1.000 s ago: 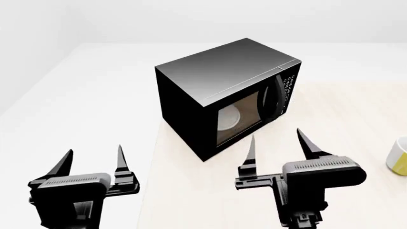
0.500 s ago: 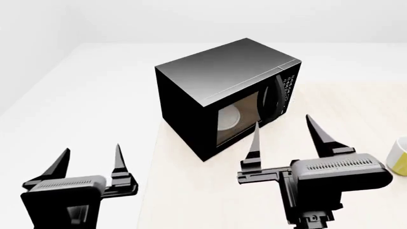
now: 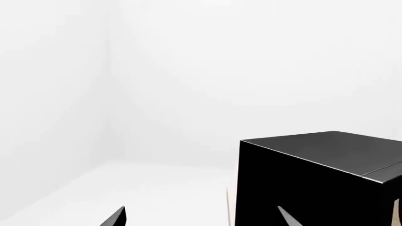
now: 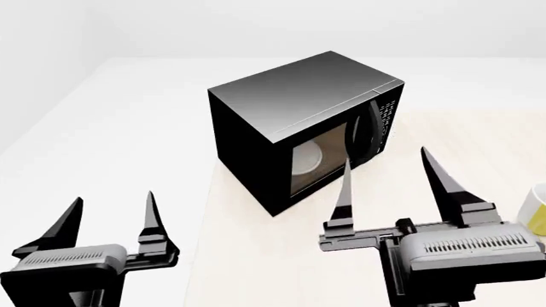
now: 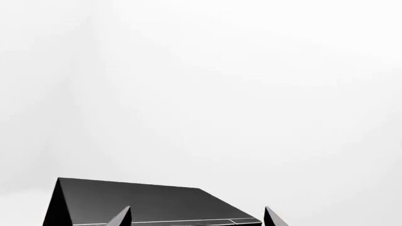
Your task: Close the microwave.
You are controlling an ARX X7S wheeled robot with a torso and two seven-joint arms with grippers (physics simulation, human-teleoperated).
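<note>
Both grippers gape wide, holding nothing. The right gripper (image 4: 388,182) hangs just before the microwave (image 4: 303,121), which stands on the table (image 4: 256,256) with its door seemingly nearly shut. Best press flat against the door near the handle (image 4: 362,134).

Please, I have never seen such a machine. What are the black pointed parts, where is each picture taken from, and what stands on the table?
These are simulator renders of a two-armed robot. The head view looks down from its head. The pointed black parts are its grippers: left gripper and right gripper, both open, holding nothing. The other two pictures come from cameras near each gripper. On the pale table stands a black microwave with a white plate behind its door window. A mug shows at the edge.
</note>
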